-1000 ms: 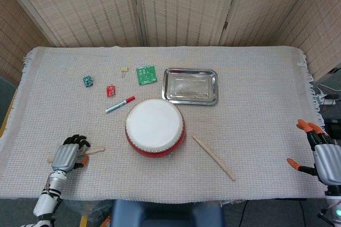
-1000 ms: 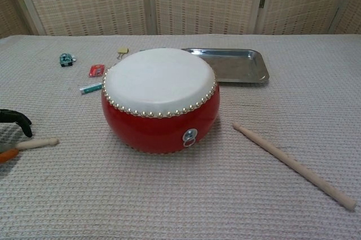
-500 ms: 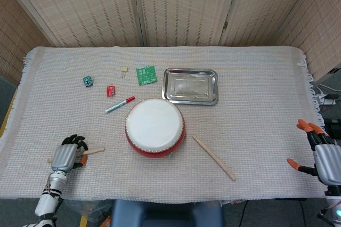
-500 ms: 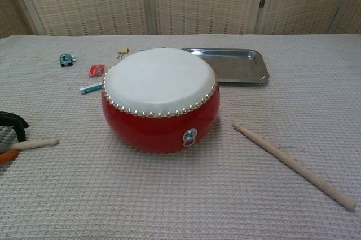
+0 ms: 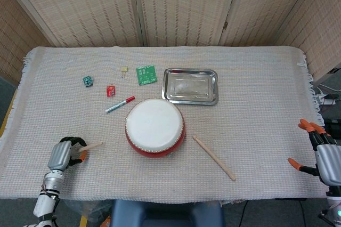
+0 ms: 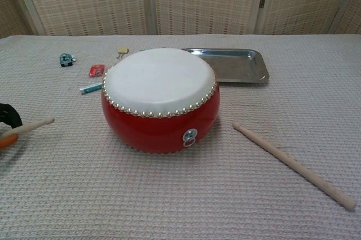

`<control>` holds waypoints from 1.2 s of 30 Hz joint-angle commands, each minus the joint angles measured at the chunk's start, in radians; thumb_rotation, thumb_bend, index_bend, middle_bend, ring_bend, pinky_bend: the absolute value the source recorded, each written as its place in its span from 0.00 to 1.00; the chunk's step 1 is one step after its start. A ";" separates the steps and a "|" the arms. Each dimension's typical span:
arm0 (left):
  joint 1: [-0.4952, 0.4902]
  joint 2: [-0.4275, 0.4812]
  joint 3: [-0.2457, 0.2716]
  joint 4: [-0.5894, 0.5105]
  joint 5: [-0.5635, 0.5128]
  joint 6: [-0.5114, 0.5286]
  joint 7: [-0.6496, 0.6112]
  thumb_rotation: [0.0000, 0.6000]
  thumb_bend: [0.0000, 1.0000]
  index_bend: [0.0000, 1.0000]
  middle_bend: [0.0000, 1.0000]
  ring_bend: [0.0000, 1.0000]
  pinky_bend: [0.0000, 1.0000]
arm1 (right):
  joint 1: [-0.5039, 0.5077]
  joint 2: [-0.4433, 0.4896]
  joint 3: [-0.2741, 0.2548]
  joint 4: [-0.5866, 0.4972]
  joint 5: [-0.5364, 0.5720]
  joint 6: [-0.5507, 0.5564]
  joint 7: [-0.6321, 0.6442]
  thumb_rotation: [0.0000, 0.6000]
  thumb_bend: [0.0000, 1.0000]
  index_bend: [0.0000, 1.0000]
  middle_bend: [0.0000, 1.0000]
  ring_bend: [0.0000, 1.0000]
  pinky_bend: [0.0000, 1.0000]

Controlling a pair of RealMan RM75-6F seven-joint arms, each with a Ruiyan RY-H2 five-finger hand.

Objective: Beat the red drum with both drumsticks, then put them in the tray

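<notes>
The red drum (image 5: 155, 127) (image 6: 161, 100) with a white skin stands in the middle of the table. My left hand (image 5: 62, 155) (image 6: 7, 121) at the front left grips one wooden drumstick (image 5: 90, 146) (image 6: 29, 127), whose tip is raised off the cloth and points toward the drum. The other drumstick (image 5: 213, 157) (image 6: 293, 164) lies loose on the cloth right of the drum. The steel tray (image 5: 190, 86) (image 6: 232, 65) lies behind the drum, nothing in it. My right hand (image 5: 319, 152) hovers open at the table's right edge, far from the loose stick.
Small items lie behind and left of the drum: a red-capped marker (image 5: 120, 104), a red piece (image 5: 111, 90), a teal toy (image 5: 88, 81), a green card (image 5: 146, 74) and a clip (image 5: 124, 70). Woven screens close off the back.
My left hand closed around the drumstick and lifted it; the stick's tip rose off the cloth. The right hand stayed in place.
</notes>
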 commanded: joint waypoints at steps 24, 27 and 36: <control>0.011 0.010 -0.081 0.107 0.123 -0.134 -1.435 1.00 0.48 0.46 0.43 0.41 0.41 | 0.000 0.017 0.005 -0.026 -0.010 0.007 -0.002 1.00 0.02 0.09 0.19 0.09 0.24; 0.012 0.006 -0.074 0.134 0.148 -0.115 -1.507 1.00 0.51 0.46 0.44 0.44 0.45 | 0.001 0.017 0.005 -0.030 -0.010 0.008 -0.007 1.00 0.02 0.09 0.19 0.09 0.24; 0.019 0.001 -0.062 0.162 0.164 -0.083 -1.600 1.00 0.52 0.46 0.47 0.46 0.45 | -0.002 0.017 0.004 -0.035 -0.013 0.012 -0.010 1.00 0.02 0.09 0.19 0.09 0.24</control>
